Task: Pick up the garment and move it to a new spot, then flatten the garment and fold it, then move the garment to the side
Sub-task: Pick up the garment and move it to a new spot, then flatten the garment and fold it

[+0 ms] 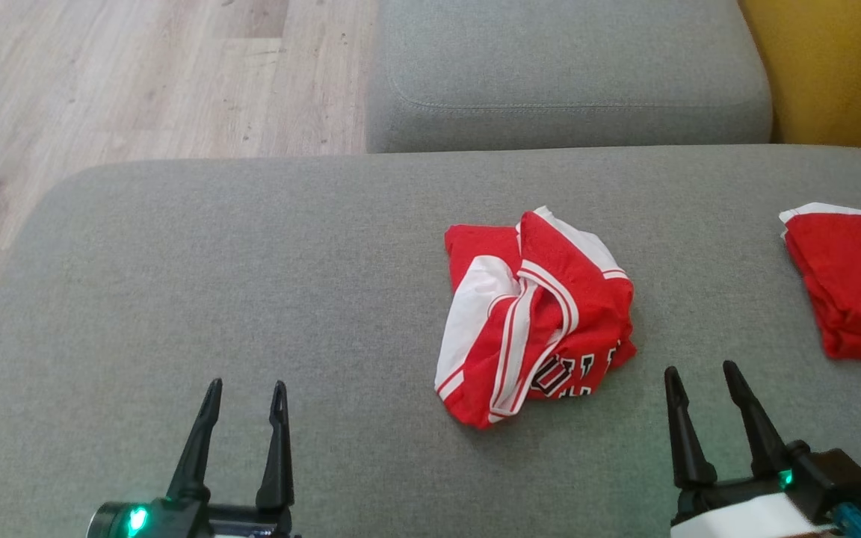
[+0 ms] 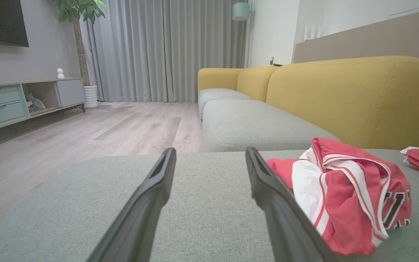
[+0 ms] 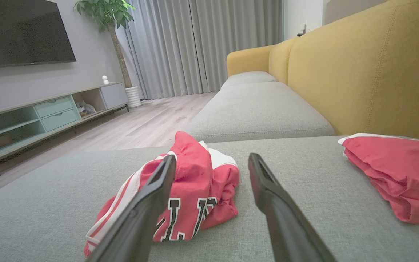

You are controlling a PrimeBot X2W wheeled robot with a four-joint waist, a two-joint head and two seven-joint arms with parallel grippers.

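A crumpled red and white garment (image 1: 535, 314) with black lettering lies in a heap on the grey sofa cushion (image 1: 251, 284), a bit right of centre. In the left wrist view the garment (image 2: 347, 196) sits right of my fingers. In the right wrist view the garment (image 3: 184, 196) lies just ahead and left of my fingers. My left gripper (image 1: 245, 394) is open near the cushion's front, well left of the heap. My right gripper (image 1: 701, 375) is open too, just right of the heap's near corner, touching nothing.
A second red cloth (image 1: 853, 288) with a white edge lies folded at the cushion's right end. Another grey cushion (image 1: 565, 75) sits beyond, with a yellow backrest (image 1: 834, 67) to the right. Wooden floor (image 1: 102, 90) drops off at the left.
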